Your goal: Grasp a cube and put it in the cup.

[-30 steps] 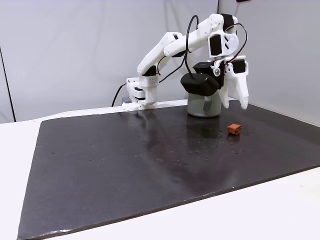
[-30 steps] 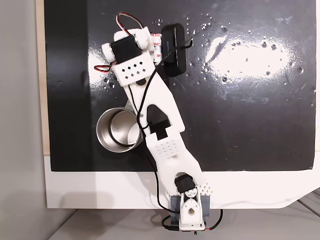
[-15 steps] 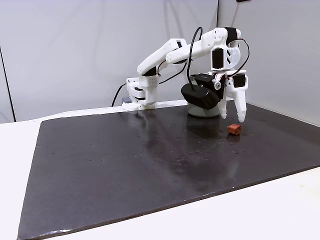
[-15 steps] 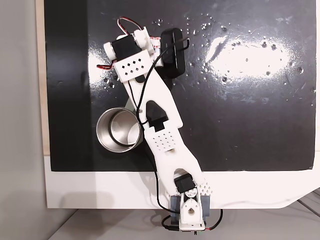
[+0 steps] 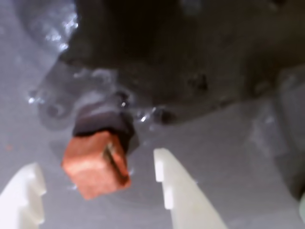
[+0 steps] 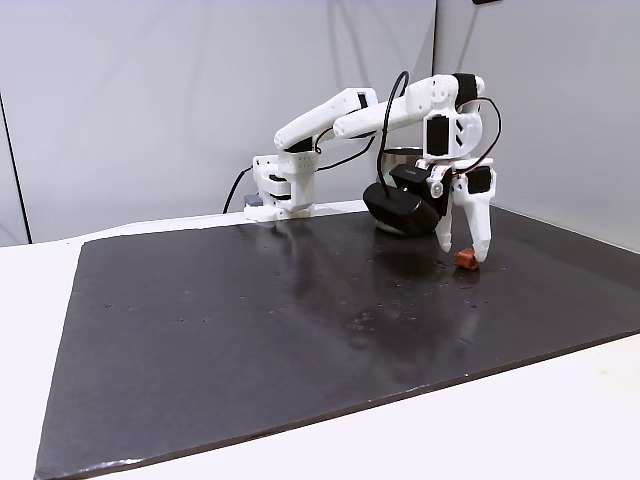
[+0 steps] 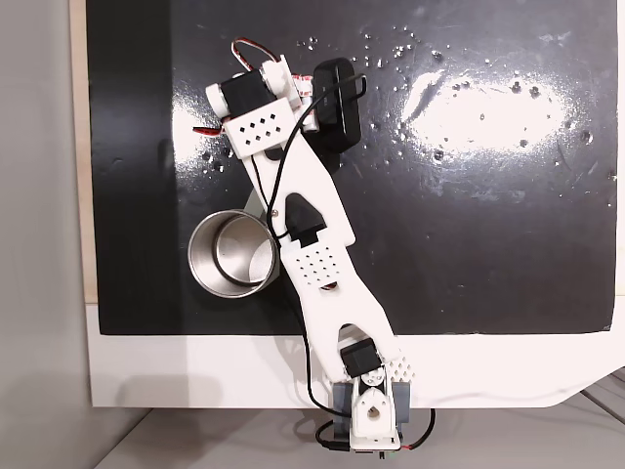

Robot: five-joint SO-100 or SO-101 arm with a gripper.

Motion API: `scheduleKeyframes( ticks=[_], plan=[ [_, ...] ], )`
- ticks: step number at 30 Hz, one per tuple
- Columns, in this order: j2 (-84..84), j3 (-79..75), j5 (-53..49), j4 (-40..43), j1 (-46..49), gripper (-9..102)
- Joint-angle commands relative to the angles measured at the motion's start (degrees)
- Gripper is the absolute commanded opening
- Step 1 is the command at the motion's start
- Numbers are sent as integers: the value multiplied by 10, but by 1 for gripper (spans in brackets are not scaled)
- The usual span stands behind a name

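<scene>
On the glossy black rectangular mat (image 6: 300, 300) covering the white table (image 6: 560, 420), the white two-finger gripper (image 6: 461, 252) of the white printed arm (image 6: 340, 110) points downward with its tips at mat level. Its fingers are spread apart. In a fixed view from the side, the tiny reddish-orange roughly cubic block (image 6: 465, 259) rests on the mat between the two fingertips, partly hidden by the nearer finger.

Wrist view: the cube (image 5: 96, 163) lies in the gap of the gripper (image 5: 95, 183), between the two white fingertips (image 5: 164, 179). It sits nearer the left tip as that view shows it. Whether either tip touches the cube cannot be told. A dark slot or mark runs across one face of the cube. The picture is blurred.

The pale grey-green cylindrical mug with a shiny steel rim (image 6: 402, 152) stands upright on the mat behind the gripper in the side view, largely hidden by the arm and by the black camera housing (image 6: 402, 205) on the wrist. In a fixed view from above, the cup (image 7: 223, 256) stands near the mat edge beside the arm's forearm, its steel interior visible.

The arm's base (image 6: 280, 190) is fixed at the far edge of the table.

No brand, label or writing can be read in any picture
</scene>
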Motion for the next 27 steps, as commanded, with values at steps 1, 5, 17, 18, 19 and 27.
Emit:
scheduleKeyframes(
  ticks=[1, 5, 17, 18, 19, 27],
  plan=[
    [3, -38, -8, 3, -4, 25],
    [-11, -49, -11, 0, -9, 25],
    [-45, -76, -23, -3, -18, 24],
    [-46, -76, -23, -3, -19, 24],
    [-47, -76, -23, -3, -20, 24],
    [-55, -77, -21, -4, -22, 20]
  ],
)
